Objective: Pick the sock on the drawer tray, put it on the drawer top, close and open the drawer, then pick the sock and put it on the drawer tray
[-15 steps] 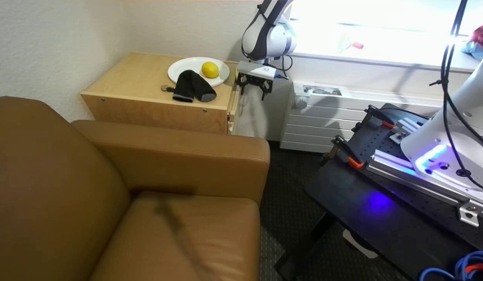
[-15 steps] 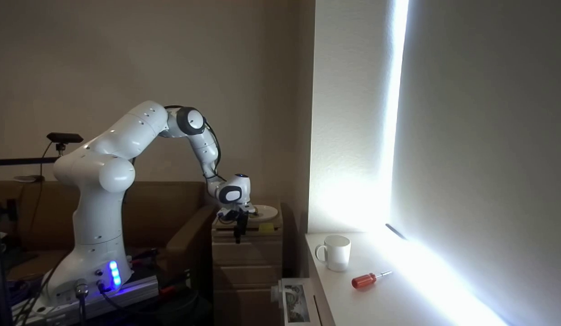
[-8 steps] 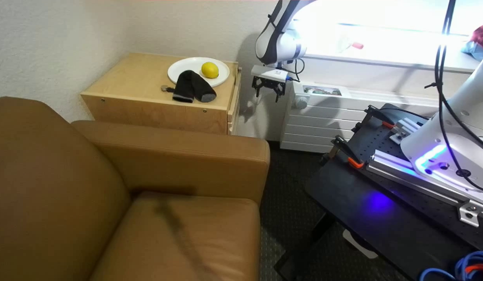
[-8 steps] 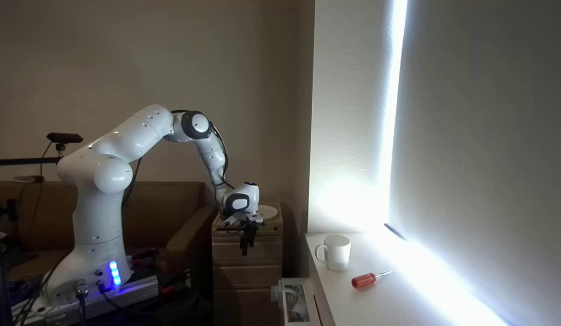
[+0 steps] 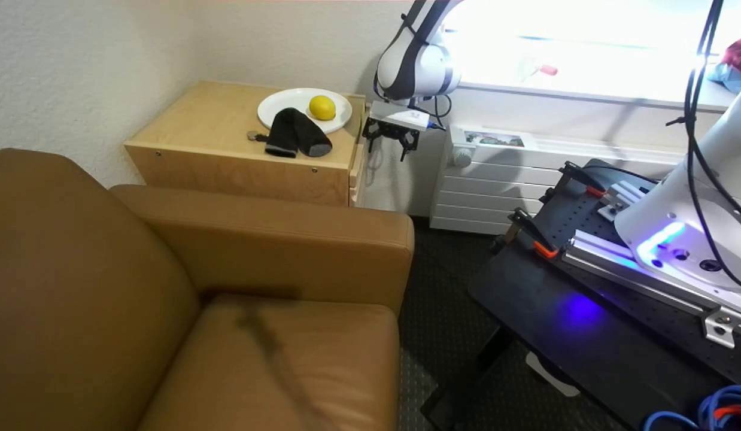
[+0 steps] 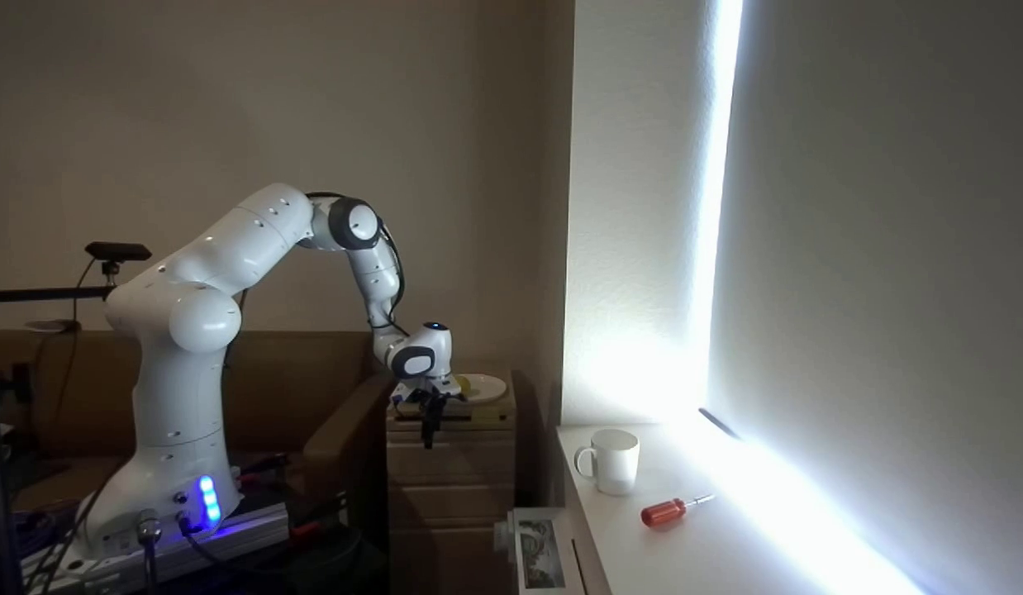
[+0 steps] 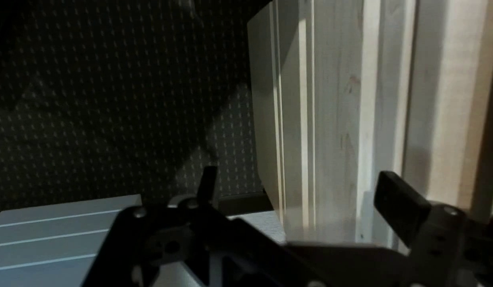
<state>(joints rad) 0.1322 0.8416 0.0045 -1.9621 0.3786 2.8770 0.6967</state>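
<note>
Currently with wide-spread, empty pincer [image 5: 386,151]; beyond it, on drawer top [image 5: 215,120], likely light, limp black sock [image 5: 294,124], best pinched mid-fold.

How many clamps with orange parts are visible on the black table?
2, in an exterior view: the near clamp by the metal rail, the far clamp toward the windowsill. The robot's base may hide more.

In an exterior view, the left stretch of the drawer top [image 5: 194,117] gives free room from above; to its right, the sock [image 5: 289,124], plate [image 5: 289,99] and yellow fruit [image 5: 322,108] stand in the way. The couch arm [image 5: 269,239] bars access low along the cabinet side [image 5: 239,173]. Beside the cabinet front [image 7: 338,119], a passage runs down to the floor [image 7: 111,99], the radiator [image 7: 47,237] crowding one corner
</note>
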